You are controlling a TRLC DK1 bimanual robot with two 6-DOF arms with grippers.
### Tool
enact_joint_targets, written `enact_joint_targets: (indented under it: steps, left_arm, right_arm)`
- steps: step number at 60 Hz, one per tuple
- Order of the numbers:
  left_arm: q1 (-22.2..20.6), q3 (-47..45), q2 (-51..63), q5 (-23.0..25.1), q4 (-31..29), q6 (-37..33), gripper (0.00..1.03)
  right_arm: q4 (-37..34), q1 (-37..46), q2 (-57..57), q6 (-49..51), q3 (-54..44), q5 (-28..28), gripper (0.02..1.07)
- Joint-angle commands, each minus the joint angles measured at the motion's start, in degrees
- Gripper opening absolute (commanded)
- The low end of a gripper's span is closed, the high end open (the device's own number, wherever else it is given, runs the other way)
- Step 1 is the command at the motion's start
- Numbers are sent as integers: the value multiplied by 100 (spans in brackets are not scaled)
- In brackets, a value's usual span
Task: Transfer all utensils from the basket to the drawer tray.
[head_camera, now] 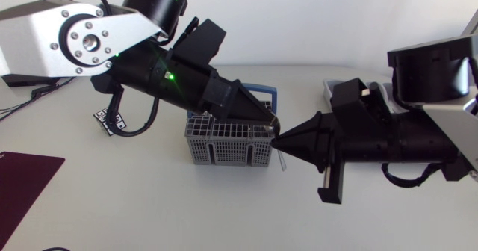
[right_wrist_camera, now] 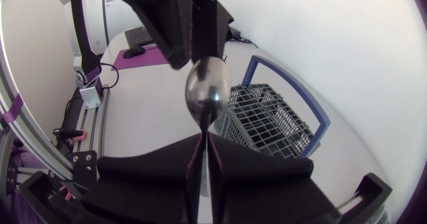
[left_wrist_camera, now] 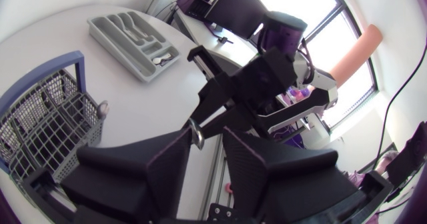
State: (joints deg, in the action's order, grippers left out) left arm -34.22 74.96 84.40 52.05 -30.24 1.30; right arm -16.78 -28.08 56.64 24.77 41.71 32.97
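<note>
A metal spoon (right_wrist_camera: 205, 93) hangs in the air over the grey wire basket (head_camera: 224, 143), between my two grippers. My right gripper (right_wrist_camera: 205, 137) is shut on its handle, just below the bowl. My left gripper (left_wrist_camera: 208, 136) meets it tip to tip from the other side. Its fingers stand apart, with the spoon's end (left_wrist_camera: 195, 135) in the gap. In the head view the left gripper (head_camera: 270, 122) and right gripper (head_camera: 277, 140) touch noses above the basket's right end. The grey drawer tray (left_wrist_camera: 113, 25) lies to the right of the basket, largely hidden behind my right arm in the head view.
The tray holds a few utensils (left_wrist_camera: 157, 59). The basket has a blue handle (right_wrist_camera: 293, 84). A dark red mat (head_camera: 26, 175) lies at the table's front left, and a cable with a printed marker tag (head_camera: 104, 122) sits under my left arm.
</note>
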Motion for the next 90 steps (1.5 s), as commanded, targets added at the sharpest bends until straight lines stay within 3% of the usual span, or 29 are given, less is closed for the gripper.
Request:
enact_joint_targets:
  steps: [1, 8, 19, 29, 43, 53, 69, 77, 90]
  left_arm:
    - [152, 256, -90, 51, 255, 160, 59]
    - [337, 326, -213, -283, 950, 626, 60]
    - [425, 265, -205, -1127, 1275, 608, 60]
    - [-155, 1, -29, -2823, 1292, -51, 60]
    - [-639, -87, 375, -3676, 1257, -420, 60]
    - [-1201, -262, 613, -4704, 1257, -974, 60]
    - [-1500, -385, 771, -5188, 1416, -1132, 60]
    - [-1588, -429, 841, -5363, 1512, -1202, 60]
    - [-1641, -456, 938, -5522, 1583, -1237, 60]
  right_arm:
    - [-142, 13, 57, 159, -164, -36, 7]
    - [-247, 250, 22, 300, -216, -124, 7]
    - [-441, 1296, -57, 827, -322, -124, 7]
    - [-441, 2649, 119, 1557, -410, 60, 7]
    - [-300, 4100, 717, 2550, -401, 333, 7]
    - [-54, 5075, 1341, 3394, -269, 447, 7]
    - [517, 6130, 2624, 4466, 223, 394, 7]
    - [1106, 6420, 3125, 4800, 443, 148, 7]
    - [1273, 6666, 4039, 5169, 1058, -115, 7]
